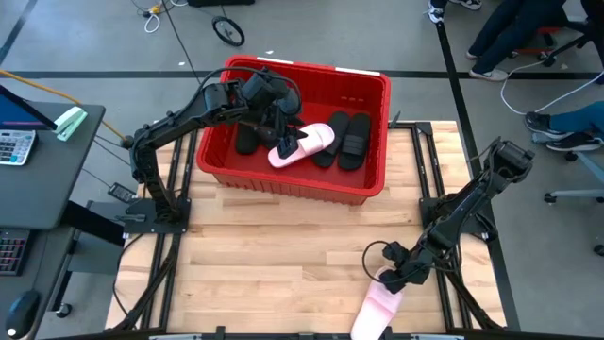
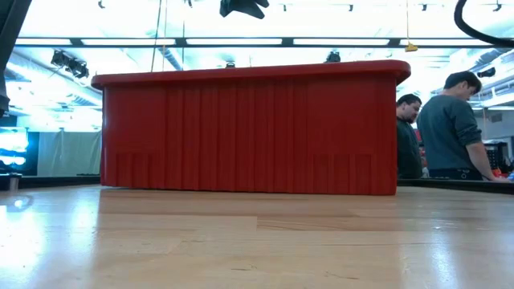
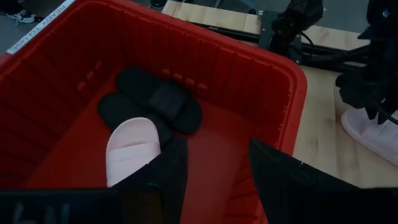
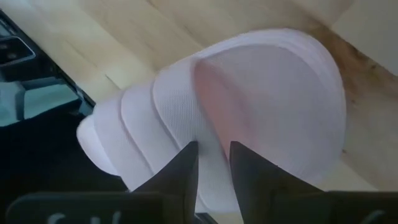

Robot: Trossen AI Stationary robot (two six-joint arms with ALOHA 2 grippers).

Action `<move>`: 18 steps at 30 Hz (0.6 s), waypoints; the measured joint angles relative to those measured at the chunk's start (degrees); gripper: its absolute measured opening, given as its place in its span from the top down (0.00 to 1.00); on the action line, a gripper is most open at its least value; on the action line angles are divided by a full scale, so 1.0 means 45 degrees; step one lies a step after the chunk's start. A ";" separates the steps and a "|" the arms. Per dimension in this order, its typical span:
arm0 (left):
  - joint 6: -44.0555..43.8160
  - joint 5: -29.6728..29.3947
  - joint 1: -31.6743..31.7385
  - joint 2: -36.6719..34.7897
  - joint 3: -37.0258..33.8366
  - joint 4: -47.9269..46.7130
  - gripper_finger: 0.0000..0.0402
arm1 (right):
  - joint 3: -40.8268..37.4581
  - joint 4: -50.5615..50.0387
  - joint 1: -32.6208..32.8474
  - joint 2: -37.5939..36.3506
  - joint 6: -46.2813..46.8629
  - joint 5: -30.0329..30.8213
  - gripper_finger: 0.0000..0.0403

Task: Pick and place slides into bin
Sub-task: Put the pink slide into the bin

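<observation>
The red bin (image 1: 293,179) stands at the table's far side. Inside it lie several black slides (image 1: 354,137) and one pink slide (image 1: 307,144), flat on the bin floor. My left gripper (image 3: 214,174) hangs open over the bin's left half, with the pink slide (image 3: 130,149) just beside one finger and bare red floor between the fingers. A second pink slide (image 1: 376,307) lies at the table's near edge, its near end past the edge. My right gripper (image 1: 389,279) is down on this slide's far end, part open at its strap. My right gripper has the pink slide's wide strap at its open edge (image 4: 211,134) between its two parted fingers, not yet pinched. One finger (image 4: 183,174) lies on the ribbed outer side, the other (image 4: 249,180) on the footbed side. The fingers slant down from the table's far right. The slide lies on the table.
Bare wooden table (image 1: 283,246) stretches between the bin and the near edge. A desk with a calculator (image 1: 14,146) stands off the table's left. People (image 2: 450,128) stand beyond the table on the right, and cables lie on the floor behind the bin.
</observation>
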 joint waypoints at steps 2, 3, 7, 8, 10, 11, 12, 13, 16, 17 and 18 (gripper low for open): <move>-0.0161 0.0000 0.0000 0.0000 0.0000 0.0000 0.57 | 0.0000 0.0224 0.0000 0.0000 -0.0035 0.0322 0.75; -0.0165 -0.0004 0.0000 0.0000 0.0000 0.0000 0.57 | 0.0000 0.0397 0.0002 0.0000 -0.0090 0.0468 0.76; -0.0166 -0.0001 0.0000 0.0000 0.0000 0.0005 0.58 | -0.0001 0.0597 0.0004 0.0000 -0.0402 0.0519 0.79; -0.0166 0.0000 0.0000 0.0000 0.0000 0.0005 0.58 | 0.0000 0.0620 0.0000 0.0000 -0.0440 0.0508 0.81; -0.0171 0.0000 0.0000 0.0000 0.0000 0.0005 0.59 | -0.0005 0.0609 0.0000 0.0000 -0.0530 0.0513 0.85; -0.0171 0.0000 0.0000 0.0000 0.0000 0.0005 0.59 | 0.0000 0.0572 0.0000 0.0000 -0.0539 0.0522 0.88; -0.0171 0.0000 -0.0004 0.0000 0.0000 0.0005 0.59 | 0.0000 0.0508 0.0000 0.0000 -0.0539 0.0564 0.91; -0.0171 0.0000 -0.0005 0.0000 0.0000 0.0005 0.60 | -0.0005 0.0428 0.0000 0.0000 -0.0552 0.0650 0.94; -0.0173 0.0000 -0.0005 0.0000 0.0000 0.0005 0.61 | -0.0003 0.0411 0.0000 0.0000 -0.0666 0.0889 0.98; -0.0171 0.0000 -0.0005 0.0000 0.0000 0.0010 0.61 | 0.0000 0.0414 0.0000 0.0000 -0.0671 0.0923 0.98; -0.0176 0.0000 -0.0005 0.0000 0.0000 0.0010 0.62 | -0.0002 0.0412 0.0000 0.0000 -0.0672 0.0927 0.98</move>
